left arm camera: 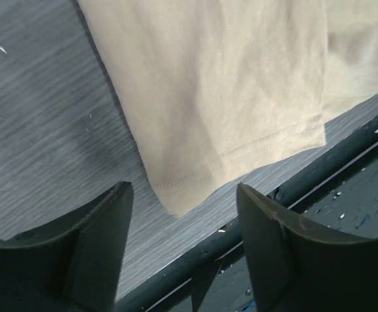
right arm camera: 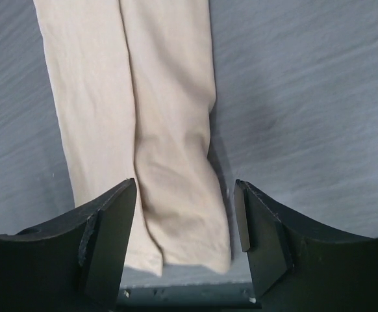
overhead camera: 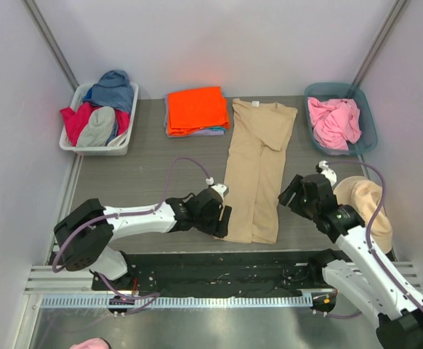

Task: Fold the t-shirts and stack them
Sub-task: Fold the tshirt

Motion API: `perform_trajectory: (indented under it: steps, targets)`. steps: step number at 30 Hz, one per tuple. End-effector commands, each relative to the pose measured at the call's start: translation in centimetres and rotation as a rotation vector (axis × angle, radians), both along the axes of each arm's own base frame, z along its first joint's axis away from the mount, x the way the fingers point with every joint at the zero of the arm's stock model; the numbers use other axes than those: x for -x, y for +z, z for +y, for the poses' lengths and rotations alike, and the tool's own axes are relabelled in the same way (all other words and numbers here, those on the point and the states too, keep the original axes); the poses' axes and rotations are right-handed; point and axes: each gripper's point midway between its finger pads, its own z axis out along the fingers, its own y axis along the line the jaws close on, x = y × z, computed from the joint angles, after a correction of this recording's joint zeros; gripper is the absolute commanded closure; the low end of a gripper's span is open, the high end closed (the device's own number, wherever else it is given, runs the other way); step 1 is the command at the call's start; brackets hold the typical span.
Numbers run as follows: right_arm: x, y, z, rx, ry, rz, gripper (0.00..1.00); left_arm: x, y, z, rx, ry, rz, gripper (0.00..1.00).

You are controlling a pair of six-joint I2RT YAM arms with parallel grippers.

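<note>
Tan shirt (overhead camera: pixel 255 171): folded into a long thin strip, lying flat in the middle of the tabletop (overhead camera: pixel 146 174), wide end at the back, hem end close to the arms
Orange shirt (overhead camera: pixel 195 109): folded, at the back, just left of the tan shirt's far end
Lavender shirt (overhead camera: pixel 215 132): under the orange shirt, only its edge peeks out
Pink shirt (overhead camera: pixel 333 122): in a heap in the teal bin (overhead camera: pixel 368 138) at the back right
White bin (overhead camera: pixel 95 149): at the back left, full of blue, red and grey clothes
Left gripper (overhead camera: pixel 224 218): wide open, holding nothing, low by the near left corner of the tan shirt; its own camera shows that corner just ahead, between the fingers (left arm camera: pixel 98 240)
Right gripper (overhead camera: pixel 288 195): wide open, holding nothing, by the right side of the tan shirt near the hem; its own camera shows the strip's near end below it; it does not touch the cloth
</note>
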Motion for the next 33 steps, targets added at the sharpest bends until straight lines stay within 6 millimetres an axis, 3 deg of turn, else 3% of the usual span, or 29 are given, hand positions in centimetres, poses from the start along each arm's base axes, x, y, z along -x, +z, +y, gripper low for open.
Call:
perform_trajectory:
  steps: [1, 10, 13, 14, 19, 26, 33]
  targets:
    - [3.5, -1.0, 0.7, -0.094, -0.032, 0.062, 0.3, 0.7, -0.7, -1.4, 0.093, 0.005, 0.053, 0.35]
    - [6.4, -1.9, 0.4, -0.11, -0.016, 0.114, 0.3, 1.9, -3.3, -0.7, 0.115, 0.059, 0.111, 0.57]
    - [7.2, -2.7, 0.7, -0.127, -0.002, 0.147, 0.3, 2.3, -3.9, -0.6, 0.106, 0.062, 0.135, 0.7]
    - [7.4, -2.8, 0.8, -0.142, 0.0, 0.15, 0.3, 2.1, -3.6, -1.1, 0.132, 0.058, 0.126, 0.79]
    - [9.2, -4.6, 1.3, -0.183, 0.02, 0.208, 0.31, 2.2, -3.6, -1.1, 0.138, 0.056, 0.13, 0.99]
    - [10.5, -7.2, 2.1, -0.23, 0.041, 0.262, 0.31, 2.5, -4.0, -0.9, 0.13, 0.058, 0.142, 1.0]
    - [10.5, -8.8, 2.8, -0.271, 0.048, 0.281, 0.33, 2.6, -4.1, -0.6, 0.129, 0.062, 0.142, 1.0]
